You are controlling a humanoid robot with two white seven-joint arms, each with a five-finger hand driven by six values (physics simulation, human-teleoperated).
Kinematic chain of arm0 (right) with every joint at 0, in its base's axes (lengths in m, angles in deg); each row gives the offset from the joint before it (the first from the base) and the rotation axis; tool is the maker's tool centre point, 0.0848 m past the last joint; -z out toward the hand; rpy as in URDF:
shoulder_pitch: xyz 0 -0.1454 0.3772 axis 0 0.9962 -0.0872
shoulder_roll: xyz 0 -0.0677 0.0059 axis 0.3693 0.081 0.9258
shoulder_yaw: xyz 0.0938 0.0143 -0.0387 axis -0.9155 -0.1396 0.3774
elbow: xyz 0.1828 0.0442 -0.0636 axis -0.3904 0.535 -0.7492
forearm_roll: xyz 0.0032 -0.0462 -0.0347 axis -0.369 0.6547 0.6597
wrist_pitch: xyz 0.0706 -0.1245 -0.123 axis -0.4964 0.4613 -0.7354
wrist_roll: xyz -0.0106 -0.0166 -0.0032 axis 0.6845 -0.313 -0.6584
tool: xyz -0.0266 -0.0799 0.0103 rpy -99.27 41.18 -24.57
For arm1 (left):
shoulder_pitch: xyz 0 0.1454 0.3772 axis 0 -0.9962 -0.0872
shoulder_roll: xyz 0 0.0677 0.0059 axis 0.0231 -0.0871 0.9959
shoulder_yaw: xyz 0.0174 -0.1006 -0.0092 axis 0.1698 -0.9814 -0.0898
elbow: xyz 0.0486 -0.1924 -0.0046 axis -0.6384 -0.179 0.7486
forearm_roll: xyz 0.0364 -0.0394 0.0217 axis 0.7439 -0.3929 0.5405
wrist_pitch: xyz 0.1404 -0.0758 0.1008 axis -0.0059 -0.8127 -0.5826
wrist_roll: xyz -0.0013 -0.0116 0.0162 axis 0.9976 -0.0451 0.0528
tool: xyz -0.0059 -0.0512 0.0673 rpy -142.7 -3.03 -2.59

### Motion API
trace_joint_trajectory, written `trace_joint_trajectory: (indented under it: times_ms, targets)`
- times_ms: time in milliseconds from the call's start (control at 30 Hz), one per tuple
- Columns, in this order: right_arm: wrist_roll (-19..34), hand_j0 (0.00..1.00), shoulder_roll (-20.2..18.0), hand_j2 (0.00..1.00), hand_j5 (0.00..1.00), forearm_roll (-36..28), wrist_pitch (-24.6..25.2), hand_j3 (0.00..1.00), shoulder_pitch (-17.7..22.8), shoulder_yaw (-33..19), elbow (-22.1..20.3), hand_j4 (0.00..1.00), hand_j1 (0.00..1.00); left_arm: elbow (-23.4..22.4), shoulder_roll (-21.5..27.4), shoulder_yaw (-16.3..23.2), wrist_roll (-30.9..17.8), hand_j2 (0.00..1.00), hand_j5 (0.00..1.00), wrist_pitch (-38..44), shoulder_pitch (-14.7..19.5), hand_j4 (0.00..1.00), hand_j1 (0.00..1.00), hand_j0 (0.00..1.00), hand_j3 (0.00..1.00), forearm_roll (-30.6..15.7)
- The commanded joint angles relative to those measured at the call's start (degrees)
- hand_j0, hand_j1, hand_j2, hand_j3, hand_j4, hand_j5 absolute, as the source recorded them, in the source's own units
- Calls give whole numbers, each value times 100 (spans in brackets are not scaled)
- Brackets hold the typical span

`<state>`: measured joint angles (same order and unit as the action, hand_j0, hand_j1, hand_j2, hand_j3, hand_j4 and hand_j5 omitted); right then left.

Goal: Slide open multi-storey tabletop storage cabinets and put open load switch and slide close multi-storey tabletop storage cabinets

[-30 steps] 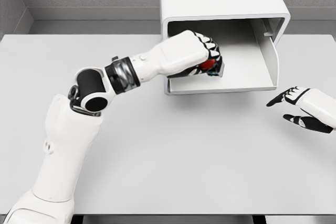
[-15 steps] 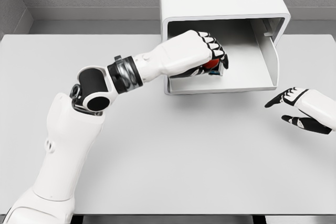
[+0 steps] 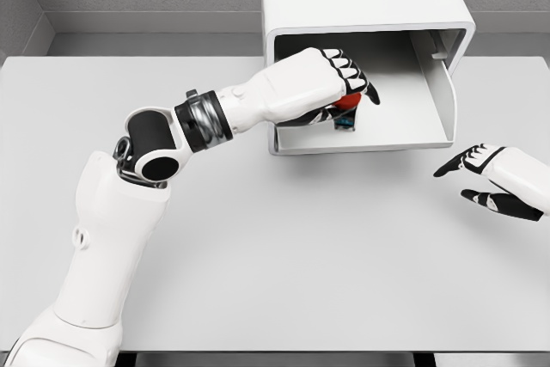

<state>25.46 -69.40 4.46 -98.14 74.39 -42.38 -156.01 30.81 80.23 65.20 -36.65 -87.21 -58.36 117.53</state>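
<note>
- The left hand (image 3: 331, 83) reaches into the open compartment of the storage cabinet (image 3: 369, 6), which stands at the far side of the worktop (image 3: 284, 247)
- The left hand's fingers are opening around the load switch (image 3: 345, 112), a small red and dark part resting on the compartment floor, near its left wall
- The right hand (image 3: 498, 180) hovers over the worktop to the right of the storage cabinet, fingers spread and holding nothing
- Step in hand, as judged: placing the load switch. Its base rests on the compartment floor; release the fingers without dragging the part. Keep the knuckles clear of the upper lip of the opening
- Orientation: the load switch appears to stand roughly upright, red portion uppermost; the fingers cover most of it, so its long axis and facing cannot be read with confidence
- The panel at the right side of the opening is the side wall of the drawer, which remains pulled out; closing is not yet done
</note>
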Motion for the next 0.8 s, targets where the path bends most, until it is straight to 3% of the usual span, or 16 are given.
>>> trace_joint_trajectory:
  times_ms: [0,233,400,467,567,700,767]
  targets:
    - [-2,66,-9,66,66,-39,3,66,0,-3,-10,66,66,-3,-1,-5,4,72,72,17,0,72,72,72,72,-34]
    - [-2,66,-9,66,66,-39,3,66,0,-12,-1,66,66,40,-1,-22,4,81,81,17,0,81,81,81,81,-43]
    - [-2,66,-9,66,66,-39,3,66,0,-21,-10,66,66,717,-1,-163,4,99,99,17,-70,99,99,99,99,-148]
    - [6,66,-9,66,66,-30,3,66,0,-21,-45,66,66,998,-1,-242,4,100,100,17,-167,100,100,100,100,-657]
    - [6,66,-9,66,66,-30,3,66,0,-12,-98,66,66,998,8,-286,4,100,100,17,-167,100,100,100,100,-1844]
    - [24,66,0,66,66,-30,3,66,-9,14,-221,66,66,999,1387,-646,4,100,100,17,-298,100,100,100,100,-3207]
    - [24,66,79,66,66,-30,3,66,-9,23,-229,66,66,998,1792,-1164,4,100,100,17,-606,100,100,100,100,-3365]
